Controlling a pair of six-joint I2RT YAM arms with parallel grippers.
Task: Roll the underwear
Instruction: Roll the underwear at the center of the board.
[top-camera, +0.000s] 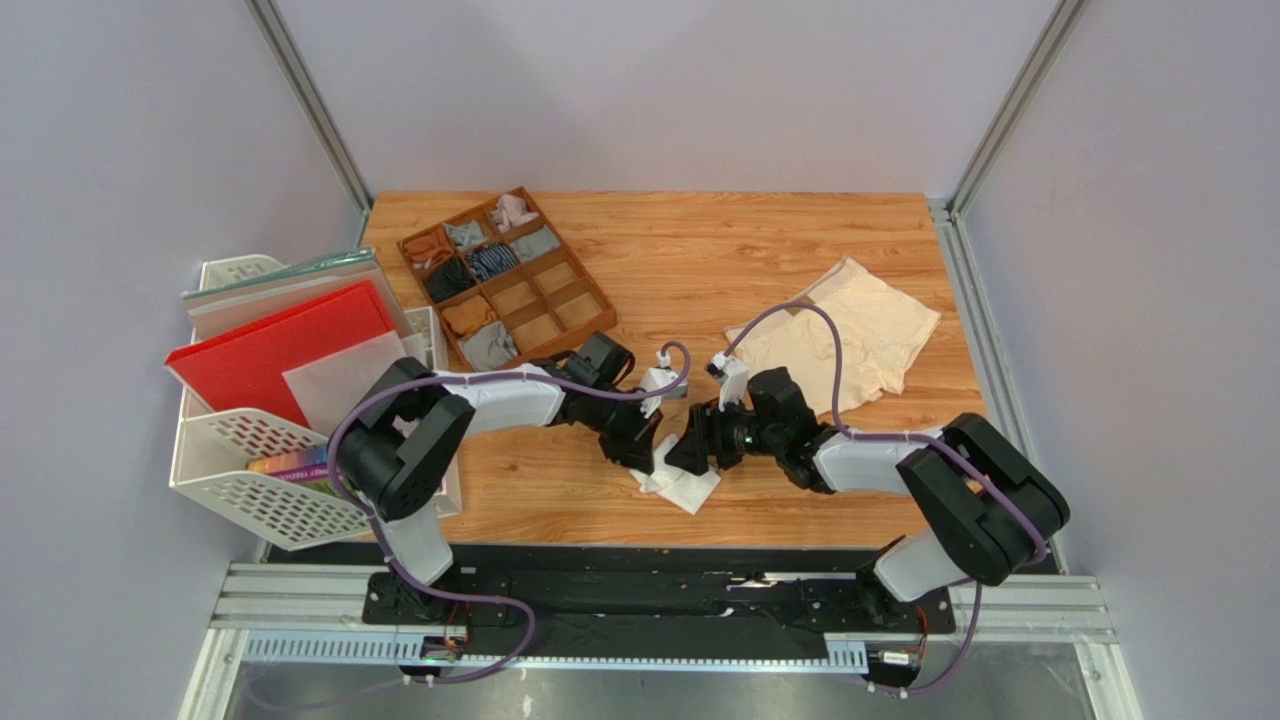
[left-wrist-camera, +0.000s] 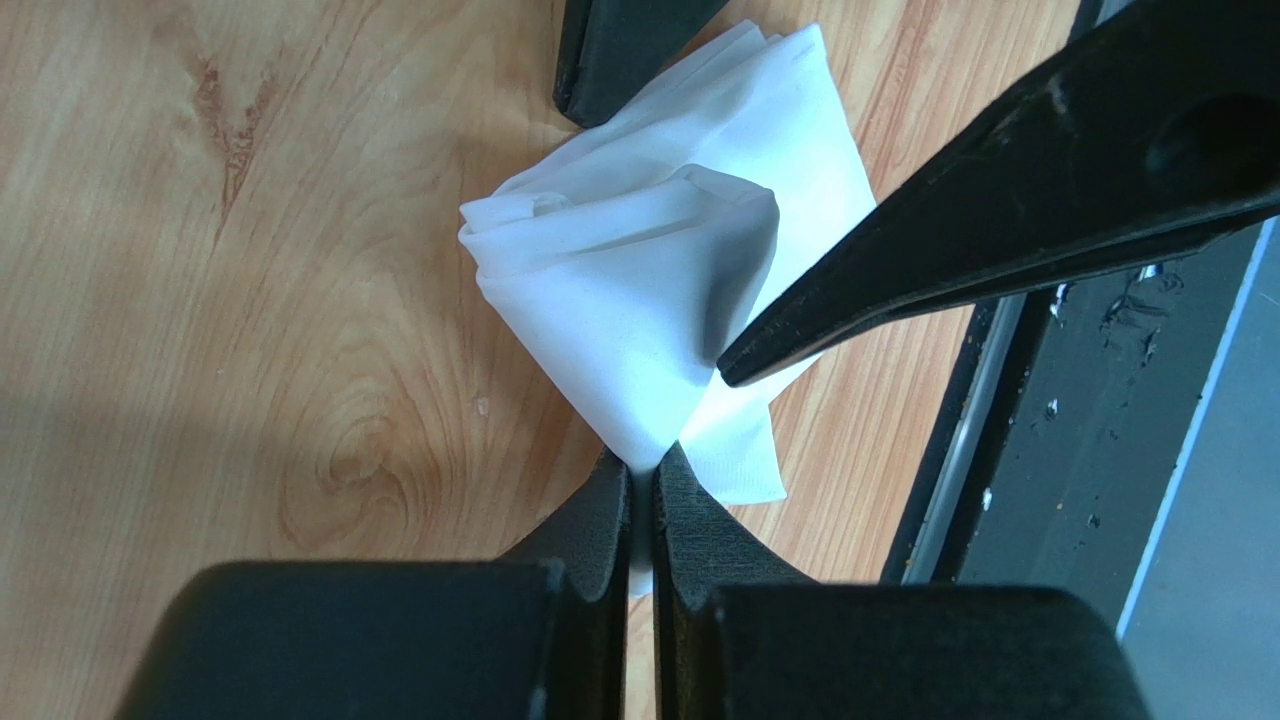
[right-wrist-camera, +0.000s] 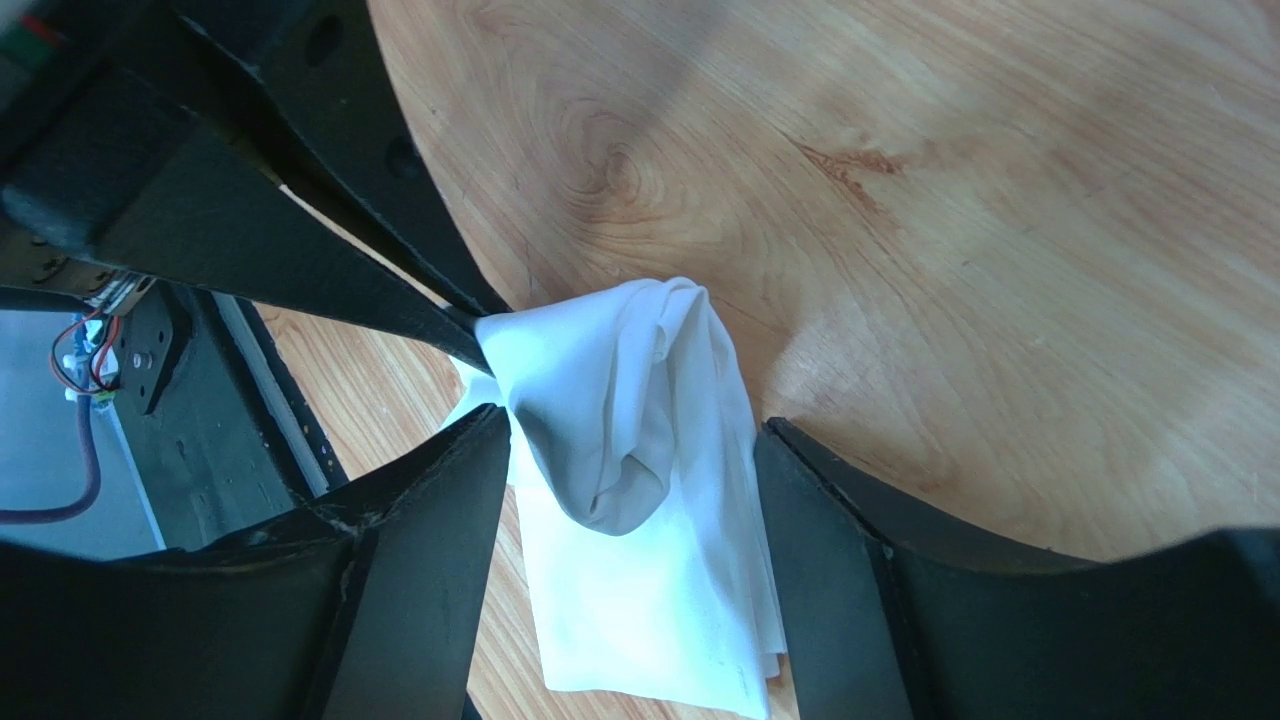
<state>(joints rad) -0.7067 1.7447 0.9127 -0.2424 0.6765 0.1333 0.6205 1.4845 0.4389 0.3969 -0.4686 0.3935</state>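
Note:
The white underwear lies folded small near the table's front edge, between both grippers. My left gripper is shut on a pinched corner of this white underwear and lifts a fold of it. My right gripper is open, its fingers standing either side of the white underwear without closing on it. One of those right fingers crosses the left wrist view. The cream-beige underwear lies spread flat at the back right of the table, untouched.
A brown compartment tray with small rolled garments sits at the back left. A white basket and a red folder stand off the table's left side. The table's front edge and black rail run close by the cloth.

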